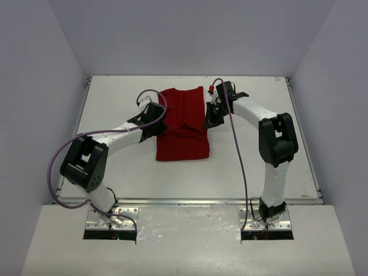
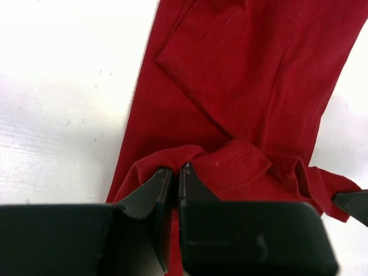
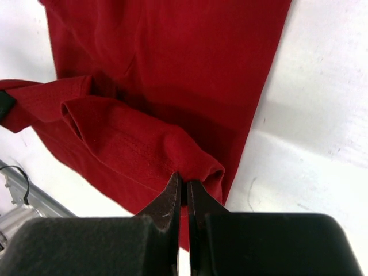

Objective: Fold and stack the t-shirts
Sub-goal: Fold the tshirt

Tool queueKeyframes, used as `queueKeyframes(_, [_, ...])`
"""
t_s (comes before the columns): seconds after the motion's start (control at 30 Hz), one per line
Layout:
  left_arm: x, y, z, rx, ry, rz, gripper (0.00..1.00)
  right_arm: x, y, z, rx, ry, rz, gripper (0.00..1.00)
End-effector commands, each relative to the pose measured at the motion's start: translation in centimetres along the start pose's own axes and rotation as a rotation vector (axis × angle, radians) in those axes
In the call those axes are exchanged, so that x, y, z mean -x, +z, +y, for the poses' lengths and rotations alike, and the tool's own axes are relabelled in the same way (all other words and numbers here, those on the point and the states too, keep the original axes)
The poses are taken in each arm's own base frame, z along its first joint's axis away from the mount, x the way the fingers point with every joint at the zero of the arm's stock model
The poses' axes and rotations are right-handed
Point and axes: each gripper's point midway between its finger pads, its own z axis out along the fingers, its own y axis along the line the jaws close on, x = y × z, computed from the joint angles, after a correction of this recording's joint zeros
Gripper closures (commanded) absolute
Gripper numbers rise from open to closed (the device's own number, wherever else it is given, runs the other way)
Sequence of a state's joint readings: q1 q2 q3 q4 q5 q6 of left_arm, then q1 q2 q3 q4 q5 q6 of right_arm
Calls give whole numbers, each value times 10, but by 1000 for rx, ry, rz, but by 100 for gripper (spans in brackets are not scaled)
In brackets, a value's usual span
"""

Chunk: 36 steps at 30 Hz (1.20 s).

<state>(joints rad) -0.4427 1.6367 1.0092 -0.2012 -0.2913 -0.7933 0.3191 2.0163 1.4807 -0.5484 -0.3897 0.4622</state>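
Observation:
The deep-red t-shirt [image 1: 183,123] lies in the middle of the white table, folded into a narrow long strip. My left gripper [image 1: 154,127] is shut on its left edge; the left wrist view shows the jaws pinching a raised fold of the t-shirt [image 2: 230,86] at the left gripper's tip [image 2: 175,168]. My right gripper [image 1: 210,122] is shut on the right edge; the right wrist view shows the right gripper [image 3: 184,179] pinching a bunched hem of the t-shirt [image 3: 172,57]. Both hold the cloth lifted a little across the strip's middle.
The white table [image 1: 115,167] has grey walls at the back and sides. The arm bases stand on metal plates [image 1: 109,221] at the near edge. A purple cable [image 1: 57,155] loops off the left arm.

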Motion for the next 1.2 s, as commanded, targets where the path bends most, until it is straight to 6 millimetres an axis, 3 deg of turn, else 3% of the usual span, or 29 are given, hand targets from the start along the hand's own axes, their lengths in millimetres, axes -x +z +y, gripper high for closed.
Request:
queueKeyframes(0.0, [32, 4, -25, -74, -25, -70, 97, 20, 2, -3, -8, -19, -25, 99])
queueKeyframes(0.23, [30, 30, -26, -54, -16, -39, 95, 36, 15, -7, -25, -18, -21, 98])
queueKeyframes(0.33, [25, 38, -22, -40, -18, -27, 76, 38, 18, -9, -28, -16, -14, 95])
queueKeyframes(0.4, [24, 40, -19, -18, -34, -30, 53, 38, 21, -15, -47, -13, -11, 88])
queueKeyframes(0.43, [23, 41, -13, 6, -34, -30, 39, 39, 21, -17, -57, -10, -13, 74])
queueKeyframes(0.47, [24, 40, -12, 15, -36, -35, 0, 41, 20, -19, -66, -5, -20, 68])
queueKeyframes(0.57, [36, 31, -12, 19, -50, -75, 0, 52, 14, -18, -69, 5, -45, 55])
queueKeyframes(0.7, [62, 2, -24, -34, -52, -174, 0, 83, -4, -5, -70, -20, -116, 53])
queueKeyframes(0.77, [61, -7, -27, -35, -13, -200, 2, 85, -15, 8, -46, -50, -147, 52])
queueKeyframes(0.8, [58, -15, -23, -12, 8, -202, 2, 74, -8, 8, -41, -69, -144, 52])
queueKeyframes(0.83, [50, -21, -22, 24, 29, -219, 9, 71, -10, 6, -76, -87, -166, 51])
queueKeyframes(0.87, [42, -23, -20, 43, 37, -206, 16, 66, -18, 17, -87, -119, -195, 51])
queueKeyframes(1.0, [-10, -21, -8, 114, 13, -77, 34, 21, -5, 14, -122, -88, -171, 52])
queueKeyframes(1.07, [-18, -23, 2, 183, -30, -87, 35, 4, 5, 28, -131, -108, -165, 55])
queueKeyframes(1.17, [-18, -29, 4, 163, -65, -101, 38, 0, 24, 52, -160, -187, -187, 57])
